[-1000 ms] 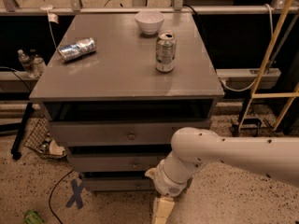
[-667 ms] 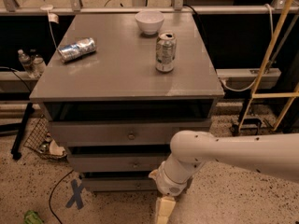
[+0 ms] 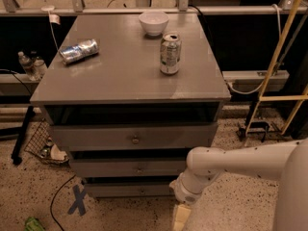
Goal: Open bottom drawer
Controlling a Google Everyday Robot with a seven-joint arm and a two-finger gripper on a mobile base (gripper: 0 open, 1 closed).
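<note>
The grey cabinet (image 3: 130, 83) has three drawers. The bottom drawer (image 3: 127, 190) is the lowest and narrowest-looking grey front, and it looks closed; I cannot make out its knob. The top drawer (image 3: 134, 137) and the middle drawer (image 3: 130, 168) above it each show a small knob. My white arm (image 3: 240, 162) comes in from the right and bends down in front of the cabinet's lower right corner. My gripper (image 3: 181, 218) hangs at the picture's bottom edge, just in front of and to the right of the bottom drawer's right end.
On the cabinet top stand an upright can (image 3: 170, 53), a crushed can (image 3: 78, 51) lying down and a white bowl (image 3: 154, 22). A blue tape cross (image 3: 77, 199) marks the floor at left. A wire basket (image 3: 41, 143) lies left, yellow bars (image 3: 284, 57) right.
My arm and gripper have shifted a little to the right and down. The drawers and the things on top have not moved.
</note>
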